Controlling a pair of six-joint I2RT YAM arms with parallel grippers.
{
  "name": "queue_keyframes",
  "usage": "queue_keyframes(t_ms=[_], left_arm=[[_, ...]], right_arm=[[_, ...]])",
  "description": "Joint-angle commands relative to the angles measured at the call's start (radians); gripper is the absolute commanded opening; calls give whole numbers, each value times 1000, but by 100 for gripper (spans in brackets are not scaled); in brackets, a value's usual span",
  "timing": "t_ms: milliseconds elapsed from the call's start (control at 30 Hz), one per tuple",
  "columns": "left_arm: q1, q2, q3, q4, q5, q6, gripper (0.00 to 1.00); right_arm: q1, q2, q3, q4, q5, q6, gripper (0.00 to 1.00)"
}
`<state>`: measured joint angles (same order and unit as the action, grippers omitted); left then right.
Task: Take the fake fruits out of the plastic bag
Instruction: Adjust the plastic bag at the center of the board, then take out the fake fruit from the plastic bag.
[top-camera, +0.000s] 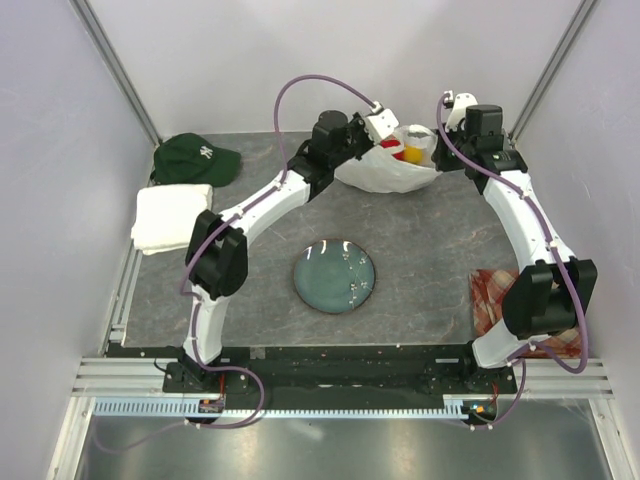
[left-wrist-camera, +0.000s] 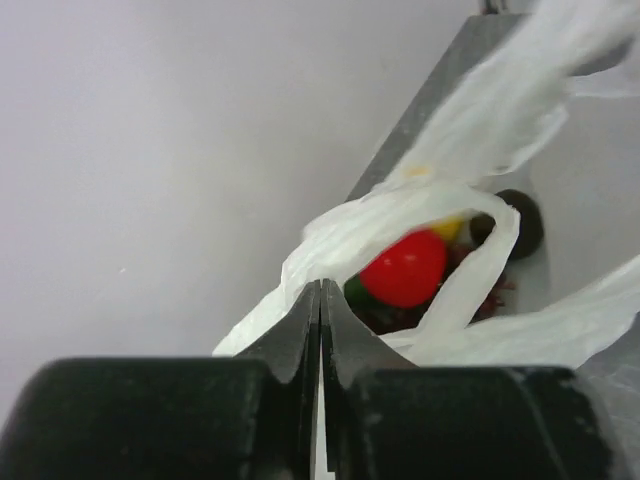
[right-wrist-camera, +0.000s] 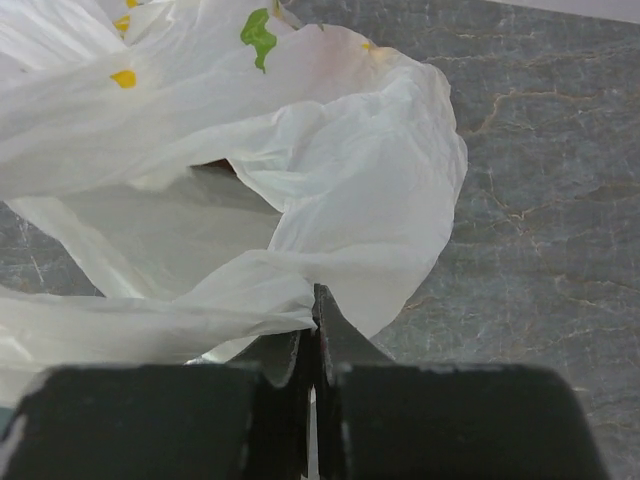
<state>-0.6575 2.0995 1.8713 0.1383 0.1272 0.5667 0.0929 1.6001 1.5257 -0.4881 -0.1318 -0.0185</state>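
The bag (top-camera: 385, 172) is stretched between the arms at the far side of the surface (top-camera: 430, 240), at 12 o'clock from the plate (top-camera: 335, 277). The left fingers (left-wrist-camera: 320, 305) are closed on its rim at 10 o'clock. The right fingers (right-wrist-camera: 314, 325) pinch the rim at 2 o'clock. Pulling both sides apart seems meant to open the mouth and expose the fruits. A red fruit (left-wrist-camera: 405, 268), a yellow fruit (left-wrist-camera: 447, 228) and a green piece (left-wrist-camera: 356, 292) all lie inside the bag.
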Motion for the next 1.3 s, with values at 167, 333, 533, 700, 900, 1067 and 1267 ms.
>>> queue_keyframes(t_ms=[167,333,533,700,900,1067,1267], left_arm=[[73,-279,-194,-178,-118,-309,2],[79,-484,-421,-213,-97,-470,2],[82,-633,-537,-287,111,-599,28],[94,-558,-433,-235,284,-384,82],[93,-291,-22,-465,446,-165,93],[95,-201,71,-502,499,5,90],[75,-148,155,-560,540,120,87]], right_arm=[[-51,-155,-163,-61,-29,-38,0],[-71,-247,-260,-112,24,-78,0],[-71,-364,-184,-193,-158,-144,54],[-73,-397,5,-259,-288,-115,73],[-71,-396,24,-267,-334,-69,76],[-71,-376,87,-354,-404,-100,82],[-71,-355,77,-423,-420,-152,82]])
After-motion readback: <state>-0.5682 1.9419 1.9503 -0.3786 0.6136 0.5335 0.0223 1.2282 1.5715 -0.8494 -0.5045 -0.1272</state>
